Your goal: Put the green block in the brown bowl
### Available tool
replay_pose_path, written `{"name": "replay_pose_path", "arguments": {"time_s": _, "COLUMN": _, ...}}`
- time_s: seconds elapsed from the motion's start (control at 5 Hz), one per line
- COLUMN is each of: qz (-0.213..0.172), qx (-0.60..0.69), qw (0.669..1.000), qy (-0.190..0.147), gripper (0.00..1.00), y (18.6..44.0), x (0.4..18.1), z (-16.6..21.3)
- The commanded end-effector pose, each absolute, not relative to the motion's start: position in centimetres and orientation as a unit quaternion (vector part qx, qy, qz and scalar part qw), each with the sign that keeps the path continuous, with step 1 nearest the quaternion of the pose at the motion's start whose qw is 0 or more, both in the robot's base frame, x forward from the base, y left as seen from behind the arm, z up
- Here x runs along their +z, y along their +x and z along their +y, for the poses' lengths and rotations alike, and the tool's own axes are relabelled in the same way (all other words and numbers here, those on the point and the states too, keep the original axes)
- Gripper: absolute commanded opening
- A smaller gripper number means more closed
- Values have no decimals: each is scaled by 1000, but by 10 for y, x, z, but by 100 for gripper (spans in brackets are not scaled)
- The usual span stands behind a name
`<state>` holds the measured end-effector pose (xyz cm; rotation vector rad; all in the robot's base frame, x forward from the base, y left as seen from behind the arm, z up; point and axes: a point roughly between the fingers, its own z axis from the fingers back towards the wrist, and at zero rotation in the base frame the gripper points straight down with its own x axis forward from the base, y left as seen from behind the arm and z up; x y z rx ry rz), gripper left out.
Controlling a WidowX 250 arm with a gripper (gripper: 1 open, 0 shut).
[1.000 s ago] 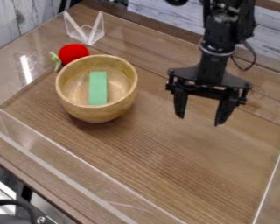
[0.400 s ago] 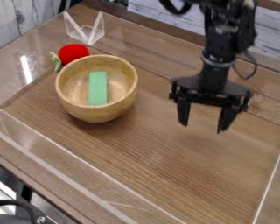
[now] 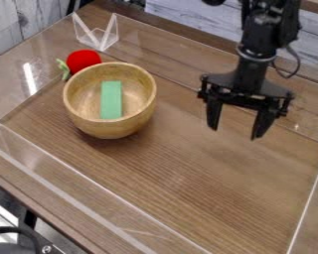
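The green block (image 3: 112, 98) lies flat inside the brown bowl (image 3: 139, 115), on its floor, running front to back. The bowl stands on the wooden table at the left. My gripper (image 3: 240, 127) hangs over the table well to the right of the bowl, pointing down, its black fingers (image 3: 213, 116) spread open with nothing between them.
A red round toy fruit (image 3: 82, 62) sits just behind the bowl's left side. Low clear plastic walls (image 3: 95, 34) ring the table (image 3: 175, 179). Its right edge is close to the gripper's side.
The gripper has drifted a little to the right and back, away from the bowl, staying open. The block and bowl have not moved.
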<state>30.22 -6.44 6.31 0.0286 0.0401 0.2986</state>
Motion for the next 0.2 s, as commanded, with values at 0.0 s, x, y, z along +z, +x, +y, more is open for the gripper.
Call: {"name": "replay_pose_path", "arguments": {"time_s": 0.0, "qz": 2, "qx": 169, "qw": 986, "qy": 7, "gripper": 0, "y": 310, "x": 71, "z": -63}}
